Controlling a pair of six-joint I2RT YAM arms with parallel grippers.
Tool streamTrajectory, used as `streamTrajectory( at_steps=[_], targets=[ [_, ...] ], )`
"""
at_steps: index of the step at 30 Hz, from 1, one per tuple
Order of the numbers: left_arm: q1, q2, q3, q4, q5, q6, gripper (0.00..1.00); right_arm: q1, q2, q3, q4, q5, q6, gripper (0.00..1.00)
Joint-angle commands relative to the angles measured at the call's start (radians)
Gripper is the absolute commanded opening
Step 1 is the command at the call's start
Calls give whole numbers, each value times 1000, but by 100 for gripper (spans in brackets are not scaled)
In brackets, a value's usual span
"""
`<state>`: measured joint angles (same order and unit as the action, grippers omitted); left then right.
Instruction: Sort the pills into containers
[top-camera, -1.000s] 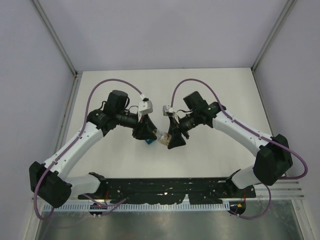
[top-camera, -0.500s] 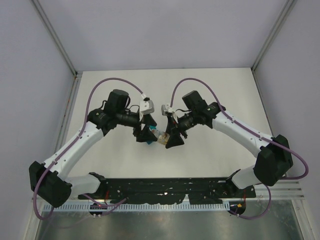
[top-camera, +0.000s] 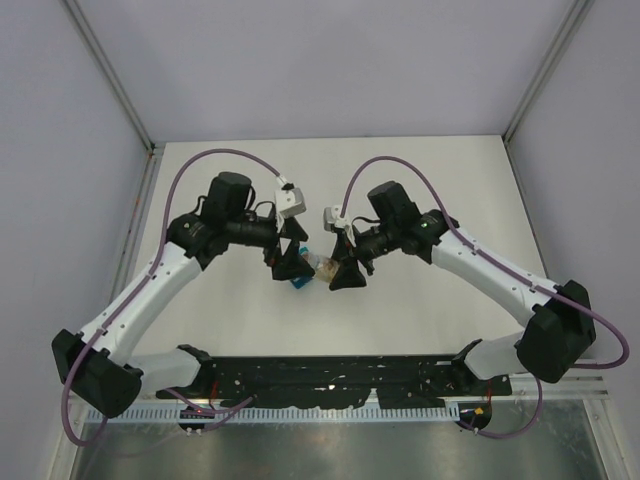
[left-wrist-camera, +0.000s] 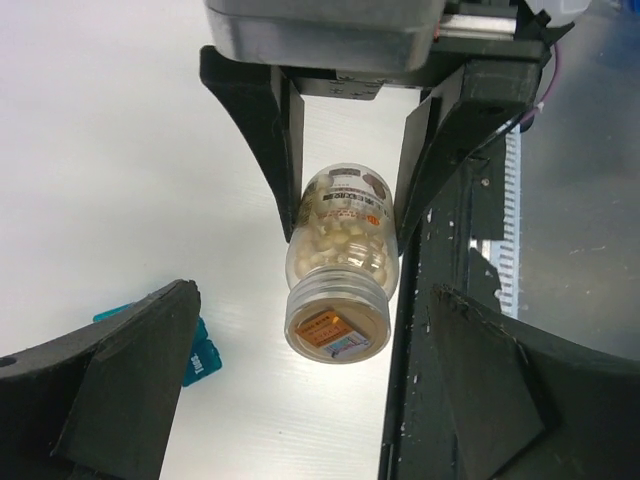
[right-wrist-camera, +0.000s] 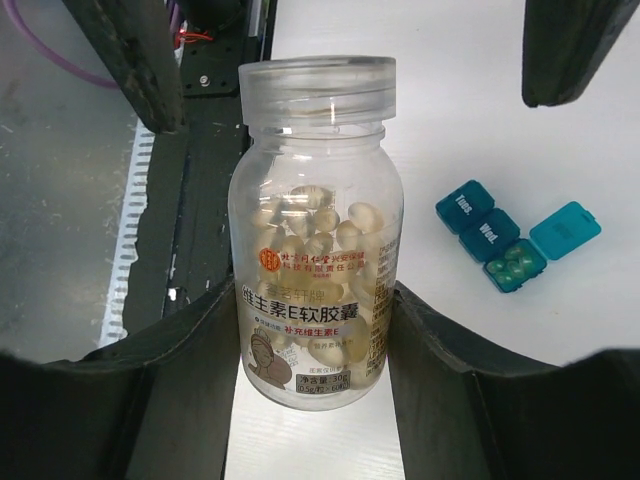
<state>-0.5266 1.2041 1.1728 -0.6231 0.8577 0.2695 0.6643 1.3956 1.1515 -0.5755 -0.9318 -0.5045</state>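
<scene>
A clear bottle (right-wrist-camera: 315, 240) full of pale pills (right-wrist-camera: 320, 235) is held level above the table, with my right gripper (right-wrist-camera: 315, 335) shut on its lower body. Its clear screw cap (left-wrist-camera: 337, 320) is on and faces my left gripper (left-wrist-camera: 310, 400). That gripper is open, its fingers (left-wrist-camera: 100, 385) wide apart and clear of the cap. The teal containers (right-wrist-camera: 490, 235) lie on the table below, a strip of three compartments. One end lid (right-wrist-camera: 565, 230) is open, and a few pills (right-wrist-camera: 515, 268) lie in that compartment. From above, the bottle (top-camera: 322, 268) sits between both grippers.
The black mounting rail (top-camera: 330, 375) runs along the near table edge, to one side of the bottle in both wrist views. Enclosure walls (top-camera: 110, 90) stand left, right and behind the white table (top-camera: 420, 180).
My left gripper has opened from shut on the bottle's cap and drawn back a little to the left. The right gripper still holds the bottle in about the same place.
</scene>
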Motion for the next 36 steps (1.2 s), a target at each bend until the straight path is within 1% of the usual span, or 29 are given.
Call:
streamTrajectory(
  at_steps=[1, 9, 12, 14, 21, 23, 27, 36],
  targets=[
    [26, -25, 71, -27, -14, -114, 100, 18, -73, -13, 103, 86, 37, 6],
    [115, 28, 131, -24, 9, -383, 100, 52, -125, -33, 177, 261, 69, 6],
    [131, 58, 143, -41, 9, -453, 99, 55, -139, -41, 203, 310, 84, 6],
    [132, 72, 140, -46, 1, -483, 97, 58, -144, -45, 213, 330, 89, 6],
    [132, 100, 139, -35, 23, -512, 84, 61, -144, -52, 230, 369, 98, 6],
    [132, 104, 142, -33, 23, -513, 78, 61, -139, -52, 230, 373, 100, 5],
    [132, 124, 146, -29, 33, -518, 71, 63, -135, -52, 232, 373, 103, 5],
    [129, 147, 148, 0, 73, -544, 67, 63, -135, -53, 233, 378, 101, 6]
  ],
)
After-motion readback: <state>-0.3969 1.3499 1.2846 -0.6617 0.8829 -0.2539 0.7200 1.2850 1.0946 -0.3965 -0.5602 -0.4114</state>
